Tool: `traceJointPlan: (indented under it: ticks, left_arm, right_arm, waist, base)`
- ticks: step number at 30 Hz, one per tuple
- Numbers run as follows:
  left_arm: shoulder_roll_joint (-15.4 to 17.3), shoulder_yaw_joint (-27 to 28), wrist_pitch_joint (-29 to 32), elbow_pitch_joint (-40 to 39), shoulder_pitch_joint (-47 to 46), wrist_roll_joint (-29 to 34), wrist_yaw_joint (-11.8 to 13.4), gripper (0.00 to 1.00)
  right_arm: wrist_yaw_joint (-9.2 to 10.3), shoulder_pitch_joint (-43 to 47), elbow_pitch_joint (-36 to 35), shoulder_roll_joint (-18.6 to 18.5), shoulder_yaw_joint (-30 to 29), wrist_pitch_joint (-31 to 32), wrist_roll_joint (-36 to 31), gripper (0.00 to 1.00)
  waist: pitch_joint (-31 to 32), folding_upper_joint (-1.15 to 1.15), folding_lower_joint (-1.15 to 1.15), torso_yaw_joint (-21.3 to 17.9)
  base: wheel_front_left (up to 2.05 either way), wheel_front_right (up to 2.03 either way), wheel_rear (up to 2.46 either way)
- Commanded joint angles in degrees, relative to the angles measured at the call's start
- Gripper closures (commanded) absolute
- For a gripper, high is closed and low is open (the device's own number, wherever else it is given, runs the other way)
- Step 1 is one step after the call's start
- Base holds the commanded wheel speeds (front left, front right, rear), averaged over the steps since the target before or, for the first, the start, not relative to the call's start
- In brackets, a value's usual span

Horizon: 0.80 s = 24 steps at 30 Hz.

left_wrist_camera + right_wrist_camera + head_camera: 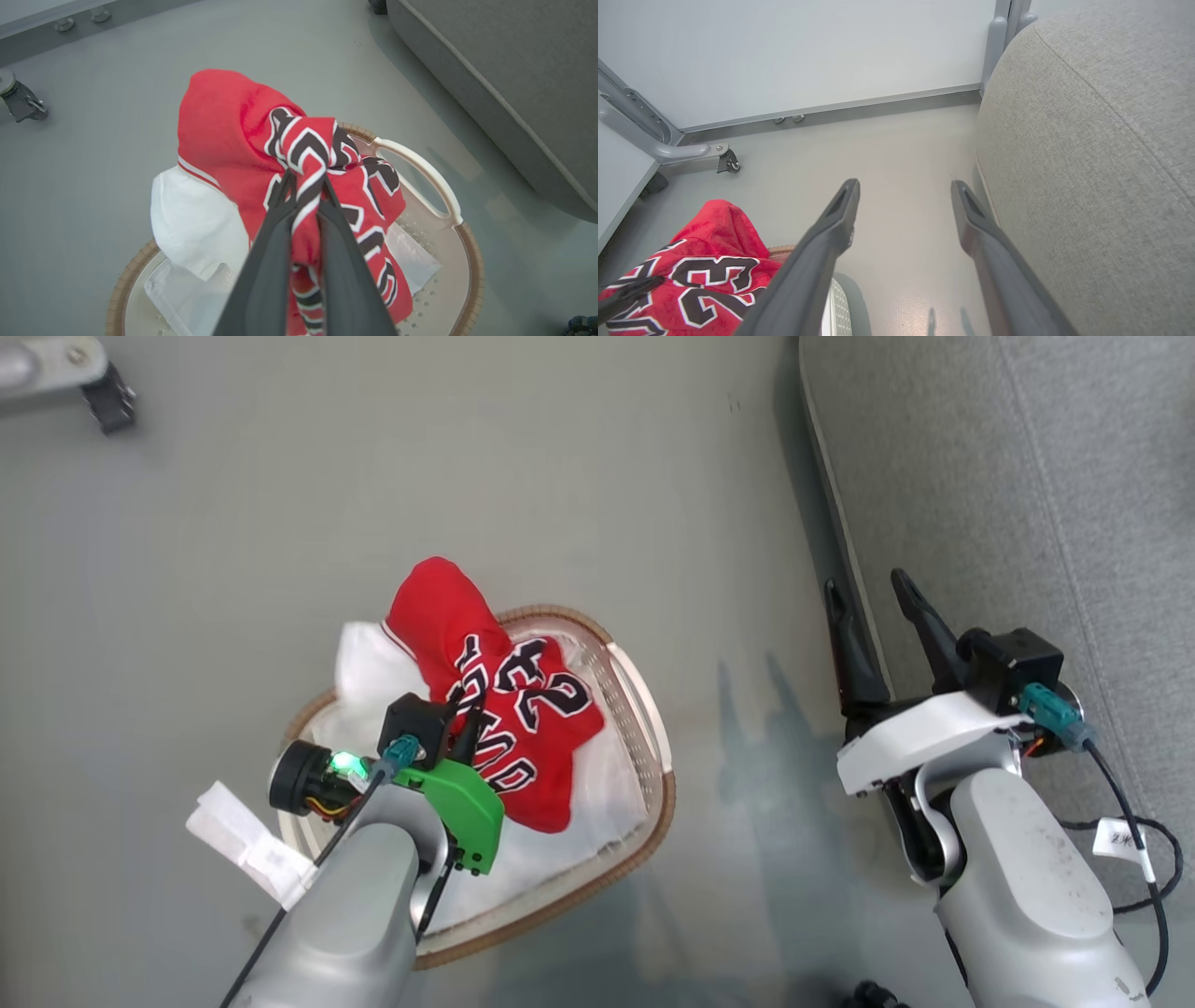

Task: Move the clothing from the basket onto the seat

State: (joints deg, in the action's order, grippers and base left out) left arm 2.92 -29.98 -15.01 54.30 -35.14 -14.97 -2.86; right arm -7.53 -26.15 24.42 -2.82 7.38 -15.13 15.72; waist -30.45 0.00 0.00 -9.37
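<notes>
Red jersey clothing with white trim, black-and-white lettering and the number 23 (pixel 504 709) is being lifted bunched from the oval white perforated laundry basket with a brown woven rim (pixel 667 784), which is standing on the grey floor (pixel 560 476) left of the large light-grey fabric seat (pixel 1027 476). The left pincer (pixel 306 179) is clamping a raised fold of the lettered cloth between nearly closed fingers, so the grasp looks made and the lift is under way. The right pincer (pixel 866 583) is hanging spread wide with nothing in it, above the floor just beside the seat's left edge. Next, I judge, the left arm is needing to pull the bundle up clear of the rim and carry it rightward over the seat, while leaving the plain white liner cloth (pixel 369 663) behind. The garment's long axis is running far to near, drifting slightly right toward the near end; its far end is forming a rounded red hump over the far-left rim, and the digits are reading upside down from the head view.
</notes>
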Motion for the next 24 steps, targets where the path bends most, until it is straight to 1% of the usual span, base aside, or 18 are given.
traceJointPlan:
  ticks: [1,9,12,14,19,24]
  left_arm:
    - [0.08,0.41,-0.21,-1.63,1.50,-0.74,-0.14,1.00]
    - [0.11,4.23,-0.23,-11.87,5.18,-0.71,0.58,1.00]
    - [0.10,6.15,-0.21,-16.09,6.28,-0.60,0.26,1.00]
    - [0.10,6.93,-0.22,-18.59,6.96,-0.30,-0.04,1.00]
    - [0.09,8.98,-0.22,-24.23,8.00,-0.93,0.80,1.00]
    - [0.10,9.36,-0.22,-29.75,8.58,-1.76,0.43,1.00]
  right_arm:
    - [0.08,1.34,0.17,-0.25,-0.21,-0.02,-0.31,0.00]
    - [0.08,4.23,-1.04,-0.26,-1.52,-0.02,-0.61,0.00]
    - [0.08,5.46,-1.11,-0.25,-1.53,-0.02,-0.99,0.00]
    - [0.08,6.10,-1.17,-0.26,-1.59,-0.02,-1.19,0.00]
    - [0.08,8.19,-0.76,-0.26,-1.40,-0.02,-1.14,0.00]
    - [0.08,9.91,-0.26,-0.25,-0.84,-0.02,-1.10,0.00]
  waist:
    - [6.25,0.00,0.00,2.60]
    - [11.60,0.00,0.00,4.00]
    - [13.59,0.00,0.00,4.16]
    - [14.95,0.00,0.00,4.17]
    - [17.90,0.00,0.00,3.88]
    - [20.09,0.00,0.00,3.46]
  base:
    - [0.00,0.00,0.00]
    - [0.00,0.00,0.00]
    - [0.00,0.00,0.00]
    - [0.00,0.00,0.00]
    - [0.00,0.00,0.00]
    - [0.00,0.00,0.00]
